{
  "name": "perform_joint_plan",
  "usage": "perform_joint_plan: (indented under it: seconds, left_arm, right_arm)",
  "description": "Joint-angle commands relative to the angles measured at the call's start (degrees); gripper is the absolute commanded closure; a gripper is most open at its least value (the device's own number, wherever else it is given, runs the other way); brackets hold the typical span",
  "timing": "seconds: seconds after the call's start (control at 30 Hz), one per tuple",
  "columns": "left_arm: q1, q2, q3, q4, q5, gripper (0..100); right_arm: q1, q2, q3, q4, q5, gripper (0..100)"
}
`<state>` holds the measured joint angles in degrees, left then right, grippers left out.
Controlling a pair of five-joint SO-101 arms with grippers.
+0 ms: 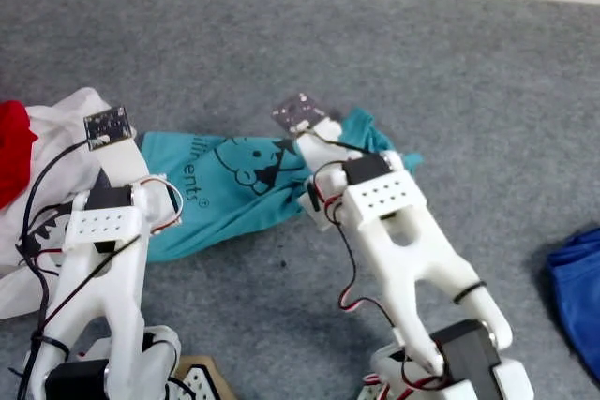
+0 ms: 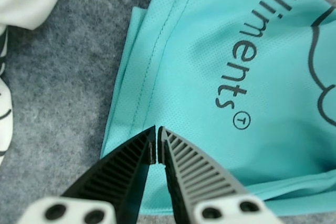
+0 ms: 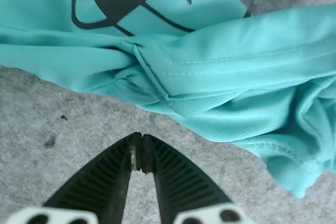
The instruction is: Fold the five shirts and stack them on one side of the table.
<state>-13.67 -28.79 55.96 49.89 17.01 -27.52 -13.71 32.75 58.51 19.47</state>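
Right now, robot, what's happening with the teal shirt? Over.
Left gripper shut, over teal shirt edge. Right gripper shut, above table beside it. White shirt nearby.

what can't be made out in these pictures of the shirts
Blue shirt: high view, cut off by the right edge.
Red shirt: high view, cut off by the left edge.
White shirt: high view, partly under the left arm.
Teal shirt: high view, partly under the right arm.
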Motion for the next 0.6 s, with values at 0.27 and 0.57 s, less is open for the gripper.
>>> perform_joint_plan:
  seconds: [0.27, 0.57]
  left_arm:
    - [0.84, -0.66, 0.04, -0.88, 0.09, 96]
    - [0.84, -0.66, 0.04, -0.88, 0.09, 96]
  right_arm:
    - [1.27, 9.98, -1.63, -13.41, -0.53, 99.0]
    - [3.3, 11.38, -11.38, -13.32, -3.08, 99.0]
